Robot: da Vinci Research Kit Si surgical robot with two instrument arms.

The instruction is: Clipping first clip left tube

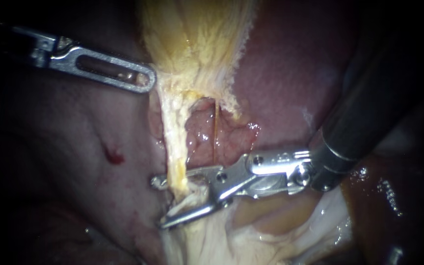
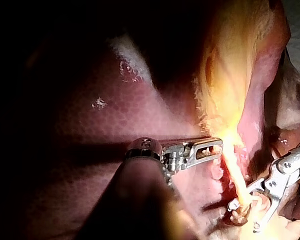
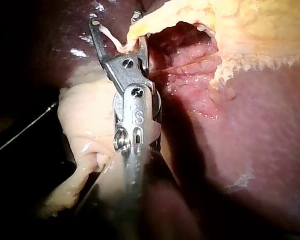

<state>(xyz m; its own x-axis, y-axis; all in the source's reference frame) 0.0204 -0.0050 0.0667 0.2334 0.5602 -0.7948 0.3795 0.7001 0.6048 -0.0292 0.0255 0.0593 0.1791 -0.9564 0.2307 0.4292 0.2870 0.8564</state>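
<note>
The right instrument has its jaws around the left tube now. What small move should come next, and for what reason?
Probably close the right instrument on the left tube. Its jaws stand open with the tube between them, and both tips show past the tube's far side, so the tube seems fully spanned. Close slowly, and check that the tube does not slip out toward the tips.

Left instrument point(image 1: 143, 79) shaft lost in darkness, right instrument point(image 1: 160, 203) shaft cut off by upper-right edge.

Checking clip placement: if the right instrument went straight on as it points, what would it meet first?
The left tube, lying between the right instrument's open jaws; beyond it probably liver, though depth is unclear.
</note>
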